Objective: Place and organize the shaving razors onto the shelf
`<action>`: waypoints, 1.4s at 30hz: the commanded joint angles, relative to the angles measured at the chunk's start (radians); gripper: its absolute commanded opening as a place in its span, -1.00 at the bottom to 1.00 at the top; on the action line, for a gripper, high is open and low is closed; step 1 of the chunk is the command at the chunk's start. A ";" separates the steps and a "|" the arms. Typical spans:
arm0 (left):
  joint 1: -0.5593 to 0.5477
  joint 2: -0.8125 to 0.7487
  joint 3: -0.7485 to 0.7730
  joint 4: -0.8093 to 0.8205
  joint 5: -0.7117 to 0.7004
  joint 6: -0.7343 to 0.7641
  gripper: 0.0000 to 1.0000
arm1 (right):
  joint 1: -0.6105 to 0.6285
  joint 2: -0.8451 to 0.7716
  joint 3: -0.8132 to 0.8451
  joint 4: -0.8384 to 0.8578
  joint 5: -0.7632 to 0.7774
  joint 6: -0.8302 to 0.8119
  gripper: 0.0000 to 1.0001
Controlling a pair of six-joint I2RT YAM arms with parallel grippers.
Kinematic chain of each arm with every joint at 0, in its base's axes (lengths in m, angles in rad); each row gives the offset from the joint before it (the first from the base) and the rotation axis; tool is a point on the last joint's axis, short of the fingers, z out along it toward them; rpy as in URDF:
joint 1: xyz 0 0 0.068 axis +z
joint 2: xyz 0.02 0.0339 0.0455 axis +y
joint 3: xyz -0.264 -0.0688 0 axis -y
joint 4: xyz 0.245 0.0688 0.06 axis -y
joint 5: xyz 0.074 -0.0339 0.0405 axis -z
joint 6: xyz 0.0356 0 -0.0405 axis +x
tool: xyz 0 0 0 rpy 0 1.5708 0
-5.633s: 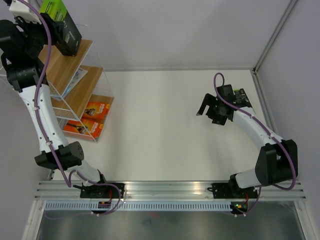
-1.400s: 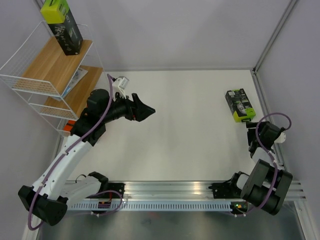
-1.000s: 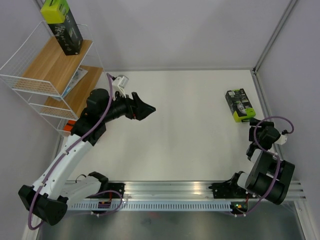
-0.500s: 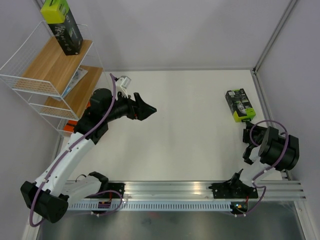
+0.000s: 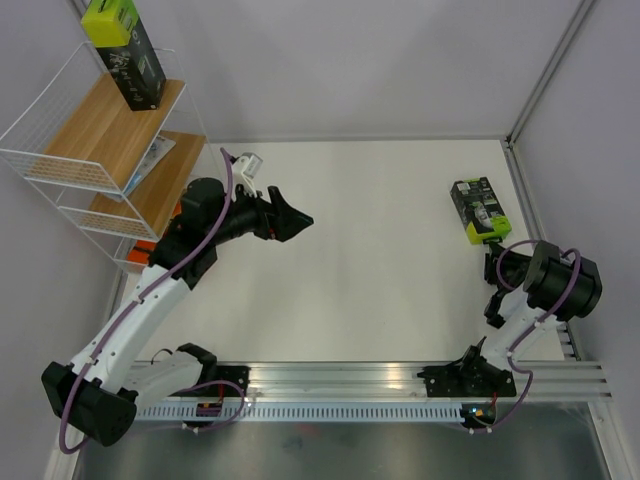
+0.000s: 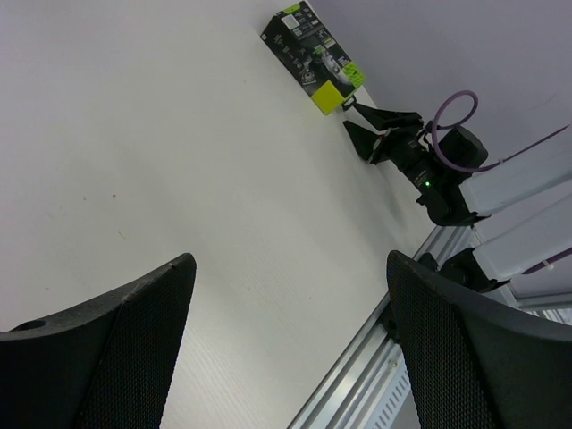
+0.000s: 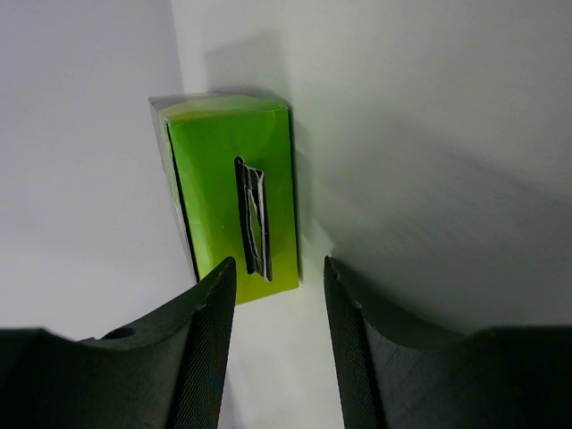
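Note:
The white wire shelf [image 5: 60, 150] stands at the far left. A black razor box with a lime top [image 5: 125, 50] stands on its top board, and the white-blue pack [image 5: 157, 155] lies on the middle board. The orange boxes are almost hidden behind my left arm. A second black-and-lime box [image 5: 477, 209] lies flat on the table at the right and also shows in the left wrist view [image 6: 313, 58]. My right gripper [image 5: 491, 258] is open and empty, just short of the box's lime end [image 7: 234, 201]. My left gripper [image 5: 297, 216] is open and empty over the table's middle.
A grey wall and a metal post [image 5: 545, 70] run close along the box's right side. The aluminium base rail [image 5: 330, 380] lies along the near edge. My right arm is folded back tightly by its base [image 5: 555, 285].
My left arm has left the black-and-lime box on the top board and pulled back over the table. My right arm folded back, then turned its gripper toward the other box's lime end.

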 commanded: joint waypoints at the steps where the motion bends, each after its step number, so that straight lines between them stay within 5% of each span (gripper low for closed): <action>1: -0.004 -0.011 -0.015 0.040 0.003 0.023 0.83 | -0.008 0.037 0.016 0.157 -0.016 -0.026 0.02; 33: -0.004 -0.028 -0.047 0.040 0.005 0.008 0.83 | -0.062 0.282 0.116 0.463 -0.091 0.053 -0.13; 35: -0.006 -0.023 -0.046 0.040 0.003 0.008 0.83 | -0.062 0.279 0.120 0.463 -0.091 0.050 -0.22; 38: -0.004 -0.023 -0.047 0.040 0.006 0.008 0.83 | -0.062 0.276 0.131 0.455 -0.091 0.045 -0.69; 42: -0.004 -0.026 -0.050 0.037 0.008 0.008 0.83 | -0.062 0.271 0.142 0.453 -0.095 0.040 -0.88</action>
